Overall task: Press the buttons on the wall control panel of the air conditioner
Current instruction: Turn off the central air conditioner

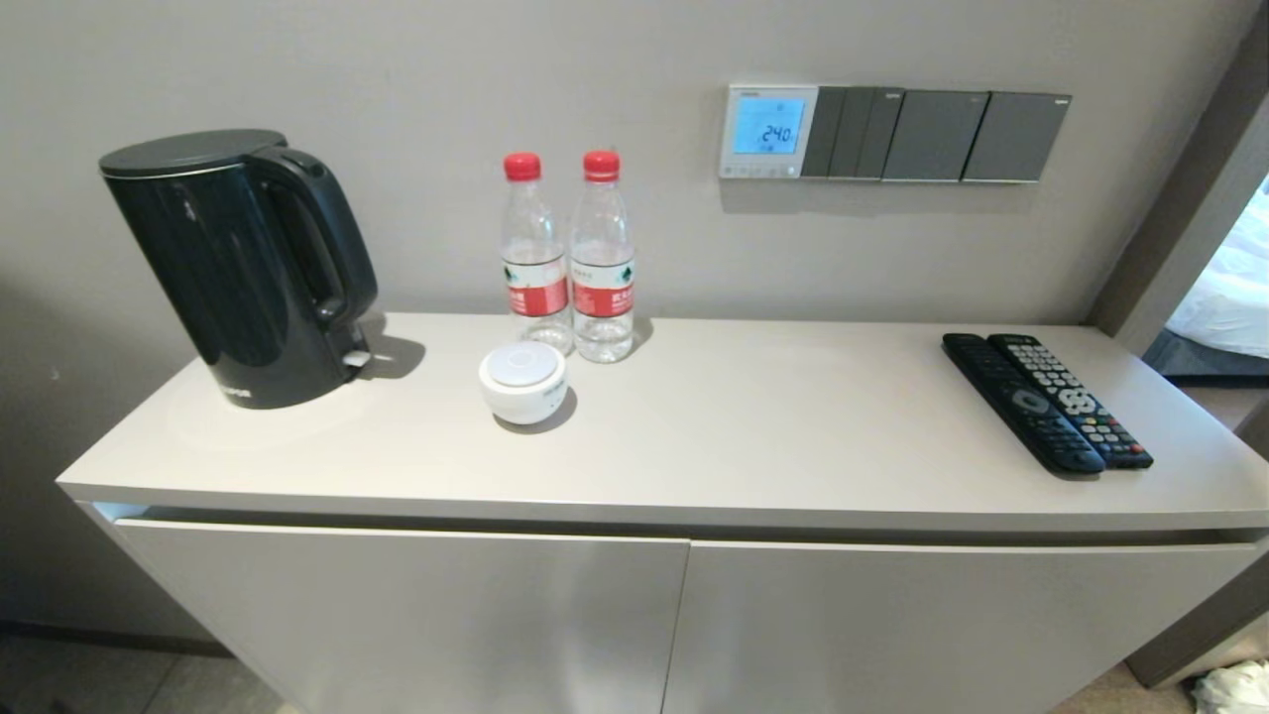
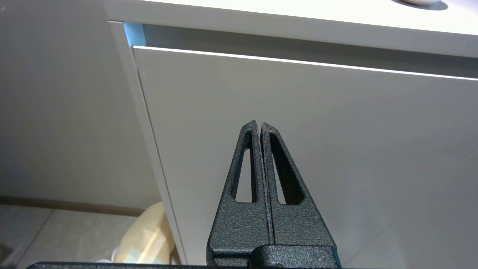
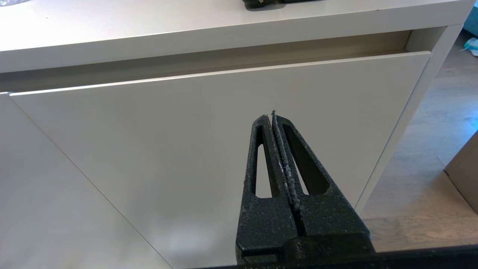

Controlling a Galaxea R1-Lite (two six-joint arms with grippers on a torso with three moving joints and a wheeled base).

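Observation:
The air conditioner's wall control panel (image 1: 768, 131) is a small white-framed thermostat on the wall above the cabinet, its light-blue screen reading 24.0. The buttons (image 1: 761, 172) are a row of tiny pale keys along its lower edge. Neither arm shows in the head view. My left gripper (image 2: 258, 123) is shut and empty, low in front of the cabinet's left door. My right gripper (image 3: 270, 115) is shut and empty, low in front of the cabinet's right door.
Dark grey switch plates (image 1: 937, 136) sit right of the thermostat. On the cabinet top (image 1: 734, 436) stand a black kettle (image 1: 238, 268), two water bottles (image 1: 570, 258), a white round lidded pot (image 1: 522, 383) and two remotes (image 1: 1046, 400). A doorway opens at the right.

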